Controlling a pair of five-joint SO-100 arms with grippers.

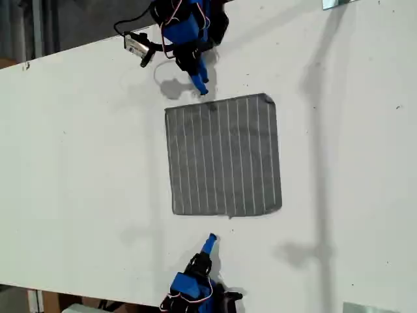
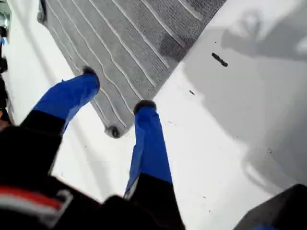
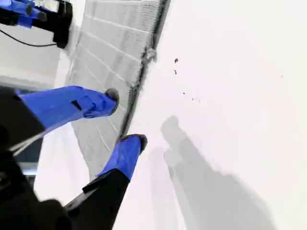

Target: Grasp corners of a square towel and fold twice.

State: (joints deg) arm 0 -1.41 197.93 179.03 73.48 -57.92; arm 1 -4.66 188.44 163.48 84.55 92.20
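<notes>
The grey towel (image 1: 221, 156) with white stripes lies flat and unfolded in the middle of the white table (image 1: 78, 169). My first gripper (image 1: 201, 83) hangs just beyond the towel's far edge in the exterior view, near the upper-left corner. In the first wrist view this gripper (image 2: 116, 90) is open, with a towel corner (image 2: 112, 130) showing between its blue fingers (image 2: 148, 139). My second gripper (image 1: 210, 241) sits off the towel's near edge. It is open (image 3: 125, 117) just short of that hemmed edge (image 3: 144, 67), holding nothing.
The second wrist view shows the other arm (image 3: 29, 9) and its black camera (image 3: 62, 24) across the towel (image 3: 115, 43). A small dark mark (image 2: 219, 59) lies on the table. Metal pieces sit at the exterior view's upper right (image 1: 339, 3) and lower right (image 1: 365, 308).
</notes>
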